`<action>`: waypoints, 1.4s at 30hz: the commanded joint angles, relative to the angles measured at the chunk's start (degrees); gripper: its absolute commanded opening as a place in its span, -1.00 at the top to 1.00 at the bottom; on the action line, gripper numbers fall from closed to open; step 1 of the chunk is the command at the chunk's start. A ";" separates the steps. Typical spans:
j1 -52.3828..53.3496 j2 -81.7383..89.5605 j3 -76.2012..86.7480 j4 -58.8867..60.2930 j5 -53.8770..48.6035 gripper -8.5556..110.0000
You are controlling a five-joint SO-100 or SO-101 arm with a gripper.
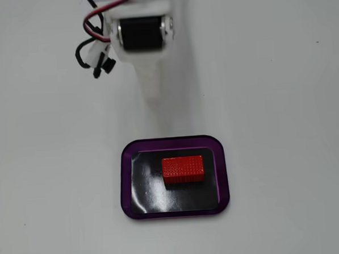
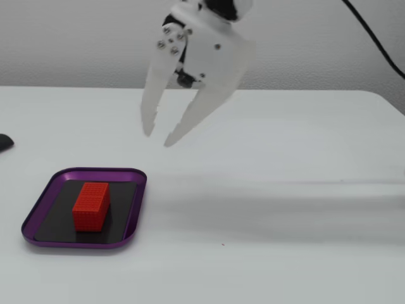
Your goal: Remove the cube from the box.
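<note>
**Red block parked in the purple tray, gripper up in the air**

A shallow rectangular box [image 1: 173, 145] with rounded corners, a glossy purple rim and a shiny black floor is seen lying flat on the plain white table [image 1: 284, 155]. Exactly one thing is held in it: the small bright red cube [image 1: 183, 169], really more of a rectangular block with a finely bumpy top. In a fixed view from above, the cube is set a bit right of the floor's middle, long side running left-right, with black floor visible all around it, so no wall is touched. The same box [image 2: 38, 237] and cube [image 2: 91, 204] are shown from the side in a fixed view.

The white plastic two-finger gripper [image 2: 158, 138] is held well above the table, up and to the right of the box in that side view. Its jaws are spread partway, a clear gap between the tips, and nothing is gripped. From above, only the gripper [image 1: 152, 99] body and red and black wires [image 1: 93, 28] are made out.
</note>
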 commanded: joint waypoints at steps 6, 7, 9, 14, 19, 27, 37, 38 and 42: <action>-4.22 -20.04 -26.89 6.24 -0.18 0.52; -4.48 -21.53 -27.86 6.24 0.00 0.50; -4.83 -23.73 -29.09 6.15 0.09 0.46; -4.75 -26.46 -29.36 5.89 -0.26 0.46; -3.96 -26.72 -29.36 4.13 -0.70 0.46; -3.96 -26.72 -28.56 2.55 -0.70 0.46; -3.87 -29.53 -28.39 1.14 -0.70 0.46; -3.87 -30.41 -28.48 1.05 -0.70 0.46; -3.87 -33.84 -29.18 0.97 -0.70 0.46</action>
